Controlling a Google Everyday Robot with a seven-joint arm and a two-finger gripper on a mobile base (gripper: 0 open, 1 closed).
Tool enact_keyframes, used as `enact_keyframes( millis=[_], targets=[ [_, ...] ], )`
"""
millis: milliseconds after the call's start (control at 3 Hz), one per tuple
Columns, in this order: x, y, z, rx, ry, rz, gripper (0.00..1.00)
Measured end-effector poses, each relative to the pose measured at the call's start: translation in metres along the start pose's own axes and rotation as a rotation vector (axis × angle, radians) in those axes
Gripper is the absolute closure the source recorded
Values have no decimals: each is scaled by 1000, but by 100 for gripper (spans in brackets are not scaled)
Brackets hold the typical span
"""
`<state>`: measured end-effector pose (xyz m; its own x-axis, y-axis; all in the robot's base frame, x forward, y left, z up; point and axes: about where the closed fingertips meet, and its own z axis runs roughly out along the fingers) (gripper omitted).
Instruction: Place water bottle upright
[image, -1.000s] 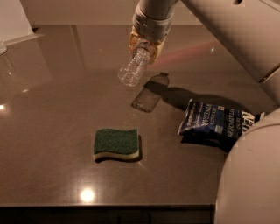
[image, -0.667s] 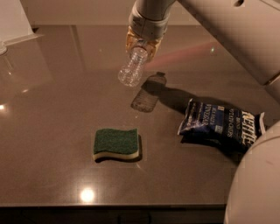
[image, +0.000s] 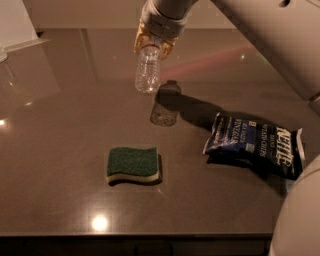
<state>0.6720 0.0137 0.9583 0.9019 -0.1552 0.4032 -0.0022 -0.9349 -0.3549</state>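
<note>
The water bottle (image: 148, 70) is a small clear ribbed plastic bottle. It hangs in the air above the dark table (image: 60, 125), nearly vertical with its base pointing down. My gripper (image: 154, 44) is shut on its upper end, near the neck, so the cap is hidden. The bottle's base is clearly above the tabletop. Its shadow (image: 165, 105) shows on the glossy surface just below and to the right.
A green sponge (image: 133, 164) lies on the table in front of the bottle. A dark blue chip bag (image: 255, 145) lies at the right. My pale arm (image: 260, 30) crosses the top right. The table's front edge runs along the bottom.
The bottle has swung from a slant to nearly vertical, base down, and my gripper has shifted slightly left with it.
</note>
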Motion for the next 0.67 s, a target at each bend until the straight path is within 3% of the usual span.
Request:
enact_keyframes(
  millis=[667],
  targets=[
    [6,-16,-15,193,94,-246,100]
  ],
)
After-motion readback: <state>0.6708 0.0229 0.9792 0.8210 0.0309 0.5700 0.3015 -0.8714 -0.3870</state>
